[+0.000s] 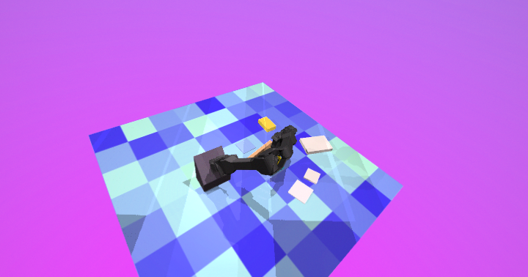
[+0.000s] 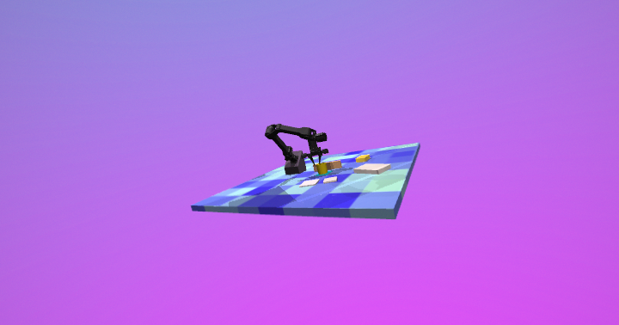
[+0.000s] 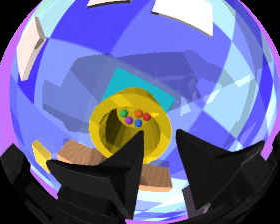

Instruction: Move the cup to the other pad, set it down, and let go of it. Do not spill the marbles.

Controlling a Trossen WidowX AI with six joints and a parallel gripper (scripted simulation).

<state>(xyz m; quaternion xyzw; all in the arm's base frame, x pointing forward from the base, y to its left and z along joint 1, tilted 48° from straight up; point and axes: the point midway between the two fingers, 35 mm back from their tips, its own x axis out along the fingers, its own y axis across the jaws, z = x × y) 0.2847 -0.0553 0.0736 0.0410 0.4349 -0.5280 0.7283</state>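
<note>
- Wrist view: the yellow cup (image 1: 279, 160) (image 2: 321, 168) (image 3: 96, 127) stands upright on the teal pad (image 1: 282, 168) (image 2: 328, 173) (image 3: 120, 80), around the middle of the checkered surface (image 1: 207, 208) (image 2: 268, 201) (image 3: 81, 25), well in from its edges.
- The gripper's (image 1: 284, 151) (image 2: 317, 162) (image 3: 160, 131) fingers are apart, not clamped on the cup; one tip shows over the cup's opening, the other beyond its rim.
- Five marbles (image 3: 128, 120) lie inside: green, orange, red, purple and blue.
- A wooden block (image 1: 259, 149) (image 2: 335, 164) (image 3: 157, 177) is near the cup, partly hidden.
- In the top view, a yellow block (image 1: 267, 124) (image 2: 363, 157) (image 3: 41, 156) and a thick pale slab (image 1: 316, 143) (image 2: 372, 168) (image 3: 29, 50) lie toward the surface's upper right edge.
- Two pale tiles, a smaller one (image 1: 312, 175) (image 2: 330, 180) (image 3: 108, 3) and a larger one (image 1: 301, 191) (image 2: 309, 183) (image 3: 184, 14), lie between the cup and the right corner.
</note>
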